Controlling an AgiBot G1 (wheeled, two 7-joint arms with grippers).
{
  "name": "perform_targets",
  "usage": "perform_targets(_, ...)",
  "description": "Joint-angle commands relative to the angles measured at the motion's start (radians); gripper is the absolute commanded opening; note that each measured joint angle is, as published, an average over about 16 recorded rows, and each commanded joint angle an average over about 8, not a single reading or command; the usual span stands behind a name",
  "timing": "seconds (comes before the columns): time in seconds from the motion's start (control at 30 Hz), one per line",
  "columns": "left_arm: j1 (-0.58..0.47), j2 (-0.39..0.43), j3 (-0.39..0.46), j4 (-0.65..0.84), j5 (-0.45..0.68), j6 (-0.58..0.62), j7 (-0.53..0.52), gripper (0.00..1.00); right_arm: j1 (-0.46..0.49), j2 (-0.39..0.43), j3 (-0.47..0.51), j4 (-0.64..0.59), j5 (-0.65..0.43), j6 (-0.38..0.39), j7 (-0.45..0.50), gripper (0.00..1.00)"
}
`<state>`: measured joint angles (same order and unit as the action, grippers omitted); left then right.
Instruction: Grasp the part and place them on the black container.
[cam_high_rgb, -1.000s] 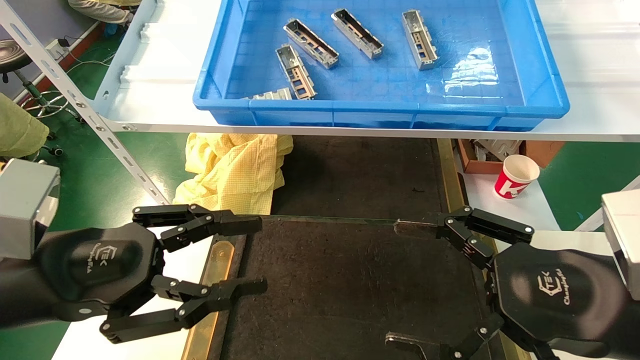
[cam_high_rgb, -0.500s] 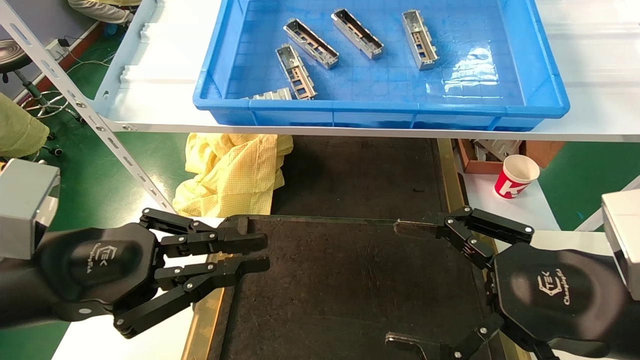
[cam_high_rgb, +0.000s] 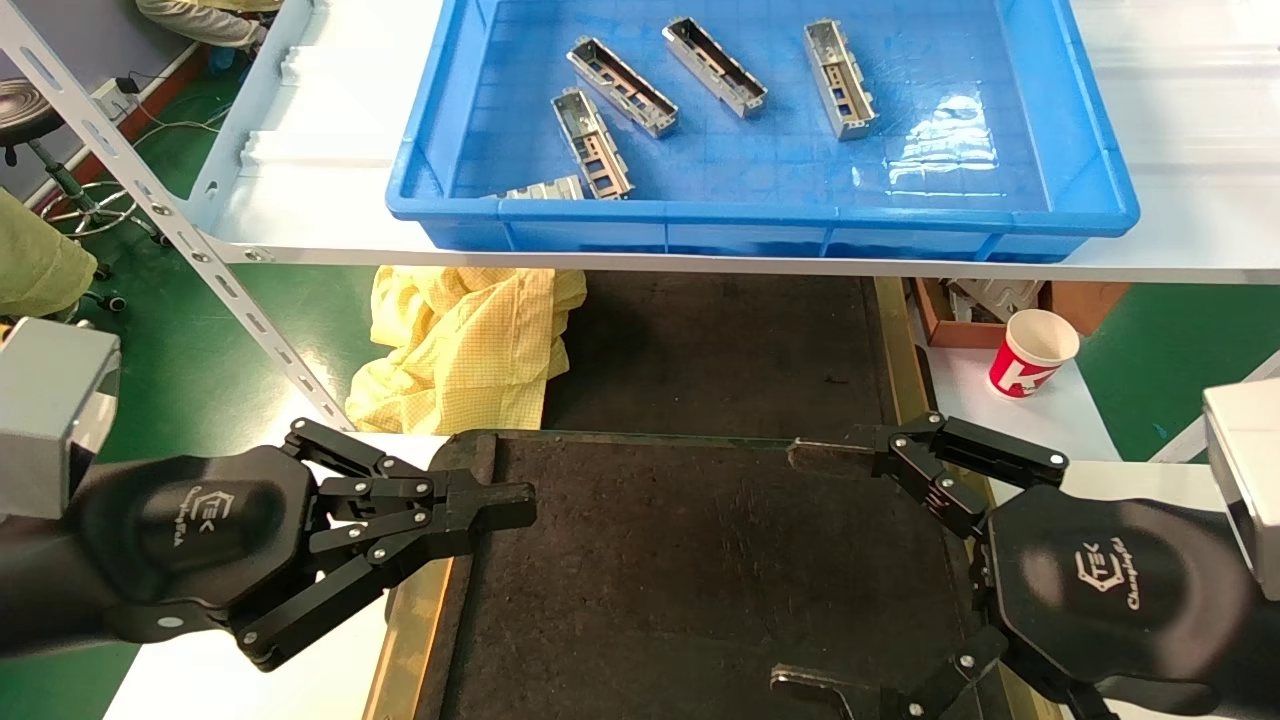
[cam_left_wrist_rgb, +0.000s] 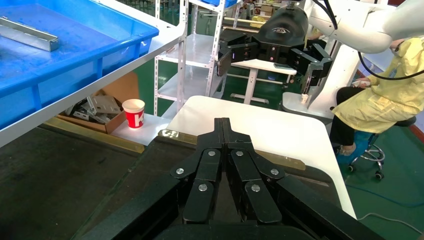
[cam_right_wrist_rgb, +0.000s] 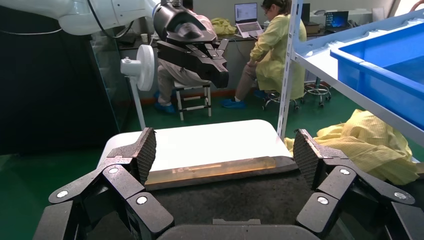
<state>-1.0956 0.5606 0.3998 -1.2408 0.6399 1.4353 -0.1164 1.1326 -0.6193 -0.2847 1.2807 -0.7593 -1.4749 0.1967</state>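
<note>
Several silver-grey metal parts lie in the blue bin on the upper shelf; one shows in the left wrist view. The black container lies flat below, with brass strips along its edges, and holds no part. My left gripper is shut and empty over the container's left edge; in its wrist view the fingers meet. My right gripper is open and empty over the container's right side; its wrist view shows the wide gap between the pads.
A crumpled yellow garment lies behind the container's left part. A red and white paper cup stands on a white surface at the right, next to a brown box. A metal shelf upright slants at the left.
My left gripper has closed from partly open to fully shut, staying over the container's left edge. The right arm has not moved.
</note>
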Motion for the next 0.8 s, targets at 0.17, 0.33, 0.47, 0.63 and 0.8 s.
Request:
perform_targets(0.17, 0.0, 0.0, 0.0, 0.0, 0.0, 0.0, 0.0, 0.0, 0.119, -0.021, -0.009, -0.015, -0.06, 0.042, 0.031, 1.0)
perform_targets(0.33, 0.0, 0.0, 0.0, 0.0, 0.0, 0.0, 0.0, 0.18, 0.293, -0.08, -0.037, -0.103, -0.148, 0.114, 0.091, 1.0)
perform_targets(0.47, 0.0, 0.0, 0.0, 0.0, 0.0, 0.0, 0.0, 0.68, 0.421, -0.143, -0.072, -0.224, -0.245, 0.19, 0.123, 1.0)
perform_targets(0.63, 0.0, 0.0, 0.0, 0.0, 0.0, 0.0, 0.0, 1.0, 0.555, -0.228, -0.119, -0.401, -0.364, 0.283, 0.13, 1.0)
perform_targets(0.8, 0.0, 0.0, 0.0, 0.0, 0.0, 0.0, 0.0, 1.0, 0.668, -0.313, -0.17, -0.585, -0.471, 0.347, 0.107, 1.0)
